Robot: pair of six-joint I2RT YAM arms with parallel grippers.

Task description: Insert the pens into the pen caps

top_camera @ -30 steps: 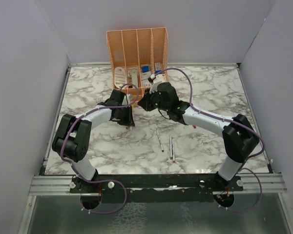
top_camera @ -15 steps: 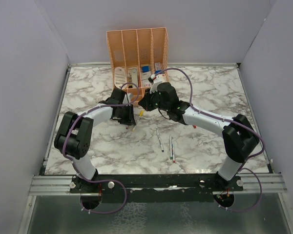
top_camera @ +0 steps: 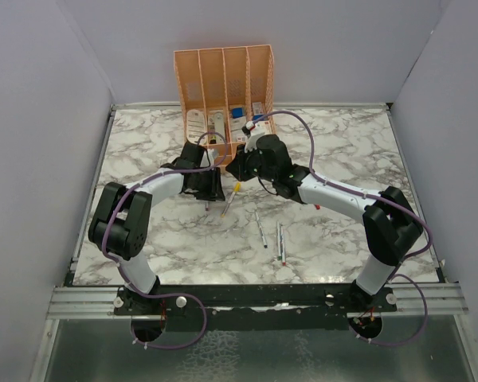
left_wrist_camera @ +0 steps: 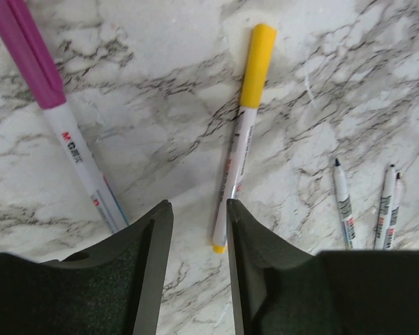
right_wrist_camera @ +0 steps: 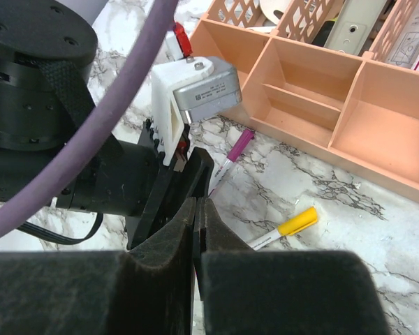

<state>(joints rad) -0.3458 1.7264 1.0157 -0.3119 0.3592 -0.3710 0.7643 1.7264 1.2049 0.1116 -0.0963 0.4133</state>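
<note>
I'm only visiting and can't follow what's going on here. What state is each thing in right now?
Yellow pen: capped, lying flat, not held.
Purple pen: capped, lying flat.
Three other pens: uncapped, lying flat.
Left gripper: open, empty.
Right gripper: shut, nothing visible in it.
Orange organiser: upright, some compartments filled.
</note>
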